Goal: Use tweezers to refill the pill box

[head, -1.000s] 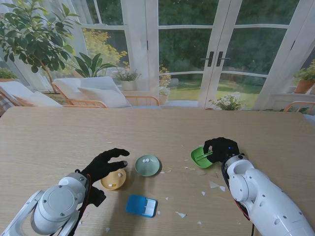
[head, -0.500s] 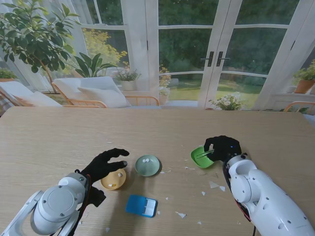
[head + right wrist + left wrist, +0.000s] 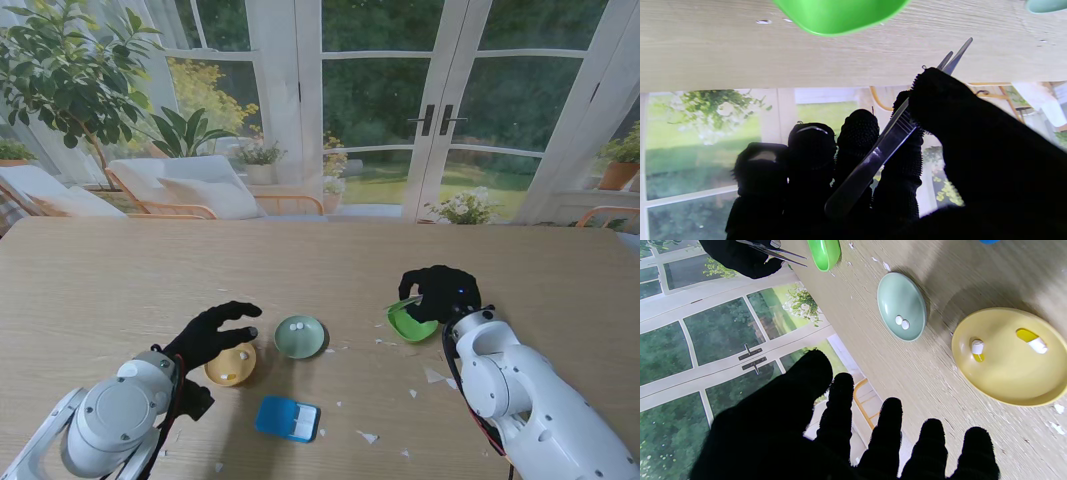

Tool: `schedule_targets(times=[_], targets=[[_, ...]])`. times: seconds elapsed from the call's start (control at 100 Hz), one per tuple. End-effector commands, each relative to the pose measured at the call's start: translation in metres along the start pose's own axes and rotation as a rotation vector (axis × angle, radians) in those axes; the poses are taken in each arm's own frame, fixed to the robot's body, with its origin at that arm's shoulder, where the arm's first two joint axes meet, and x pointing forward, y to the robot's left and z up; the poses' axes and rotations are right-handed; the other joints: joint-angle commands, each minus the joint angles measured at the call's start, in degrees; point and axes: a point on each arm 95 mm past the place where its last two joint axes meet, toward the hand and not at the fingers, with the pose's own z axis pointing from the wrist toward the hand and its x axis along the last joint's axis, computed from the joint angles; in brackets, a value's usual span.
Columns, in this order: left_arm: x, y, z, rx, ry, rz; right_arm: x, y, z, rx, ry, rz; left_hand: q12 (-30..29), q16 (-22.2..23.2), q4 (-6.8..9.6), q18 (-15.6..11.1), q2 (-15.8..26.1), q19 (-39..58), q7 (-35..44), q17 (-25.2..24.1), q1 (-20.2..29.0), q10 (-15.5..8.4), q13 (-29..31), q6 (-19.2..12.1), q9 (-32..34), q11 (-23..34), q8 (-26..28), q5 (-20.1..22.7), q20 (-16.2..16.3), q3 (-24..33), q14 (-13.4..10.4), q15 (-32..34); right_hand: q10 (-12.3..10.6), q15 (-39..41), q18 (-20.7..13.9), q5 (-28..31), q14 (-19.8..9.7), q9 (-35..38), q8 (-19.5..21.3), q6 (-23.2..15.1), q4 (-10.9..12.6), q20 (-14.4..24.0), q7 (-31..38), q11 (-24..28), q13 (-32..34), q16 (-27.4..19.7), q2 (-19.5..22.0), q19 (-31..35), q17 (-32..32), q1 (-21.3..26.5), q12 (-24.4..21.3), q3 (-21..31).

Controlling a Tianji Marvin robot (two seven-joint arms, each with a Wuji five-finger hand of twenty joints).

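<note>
Resting on the counter (image 3: pixel 120 280) nearest me, the blue pill box (image 3: pixel 287 418) lies flat with its white lid panel showing. Slim metal tweezers (image 3: pixel 888 140) sit pinched in the right hand (image 3: pixel 440 293), tips nearly closed. That hand has drifted left across the green dish (image 3: pixel 408 321) since a second ago. The left hand (image 3: pixel 212 334) hovers with fingers spread, empty, beside the yellow dish (image 3: pixel 230 364).

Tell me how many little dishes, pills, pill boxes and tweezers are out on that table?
Dishes: 3, yellow dish, pale green dish, bright green dish
Pills seen: 4, two capsules in the yellow, two white tablets in the pale green
Pill box: 1
Tweezers: 1
Total: 9
</note>
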Motion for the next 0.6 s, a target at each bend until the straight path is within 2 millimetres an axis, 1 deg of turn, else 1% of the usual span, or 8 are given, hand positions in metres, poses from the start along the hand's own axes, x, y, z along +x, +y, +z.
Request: schedule_targets(times=[0.0, 0.17, 0.2, 0.43, 0.59], targets=[[0.002, 0.001, -0.002, -0.012, 0.006, 0.003, 0.018, 0.001, 0.001, 0.007, 0.034, 0.011, 0.80, 0.59, 1.59, -1.65, 0.51, -0.83, 0.58, 0.07, 0.50, -2.13, -1.60, -1.98, 0.19, 1.30, 0.61, -0.98, 0.71, -0.67, -1.40, -0.49, -0.88, 1.54, -0.92, 0.90, 0.48, 0.29, 0.28, -3.32, -0.18, 0.06, 1.41, 1.33, 0.71, 0.74, 1.99, 3.76, -0.61, -0.38, 0.79, -0.18], [0.001, -0.003, -0.004, -0.041, -0.001, 0.008, 0.046, 0.000, 0.008, 0.024, 0.084, 0.015, 0.60, 0.16, 1.58, -1.80, 0.51, -1.20, 0.00, 0.07, 0.29, -2.49, -1.56, -2.29, -0.42, 0.90, 0.30, -1.56, 0.30, -0.75, -1.74, -0.81, -0.92, 1.52, -1.05, 0.47, 0.48, 0.00, 0.40, -3.26, 0.10, 0.10, 1.09, 1.23, 0.41, 0.84, 2.13, 3.71, -0.84, -0.60, 1.09, -0.64], [0.000, -0.003, -0.004, -0.046, -0.001, 0.012, 0.051, -0.001, 0.010, 0.027, 0.093, 0.015, 0.49, -0.53, 1.58, -1.90, 0.59, -1.55, -0.31, 0.24, 0.44, -2.70, -1.40, -2.31, -0.57, 0.77, 0.08, -1.55, -0.20, -0.95, -1.83, -1.13, -0.97, 1.52, -1.08, 0.43, 0.44, -0.04, 0.43, -3.20, 0.14, 0.12, 1.06, 1.21, 0.42, 0.85, 2.15, 3.71, -0.88, -0.62, 1.13, -0.69], [0.000, -0.004, -0.008, -0.043, 0.010, 0.051, 0.087, -0.018, 0.027, 0.053, 0.133, 0.024, 0.08, -1.23, 1.68, -1.92, 0.56, -1.94, -0.92, 0.36, 0.41, -2.79, -1.38, -2.47, -0.61, 0.27, -0.41, -1.28, -0.98, -1.10, -1.90, -1.08, -1.24, 1.57, -1.26, 0.46, 0.34, -0.06, 0.67, -3.16, 0.46, 0.20, 0.92, 1.28, 0.48, 0.94, 2.28, 3.78, -0.89, -0.75, 1.49, -0.81], [0.001, -0.005, -0.009, -0.034, 0.016, 0.048, 0.106, -0.028, 0.040, 0.071, 0.136, 0.030, -0.03, -1.30, 1.67, -1.92, 0.58, -1.95, -1.11, 0.38, 0.35, -2.86, -1.43, -2.43, -0.46, 0.23, -0.58, -1.00, -1.21, -1.01, -1.91, -0.94, -1.29, 1.58, -1.37, 0.51, 0.28, -0.25, 0.83, -3.16, 0.60, 0.27, 0.83, 1.34, 0.17, 1.02, 2.18, 3.78, -1.23, -0.71, 1.74, -0.86]])
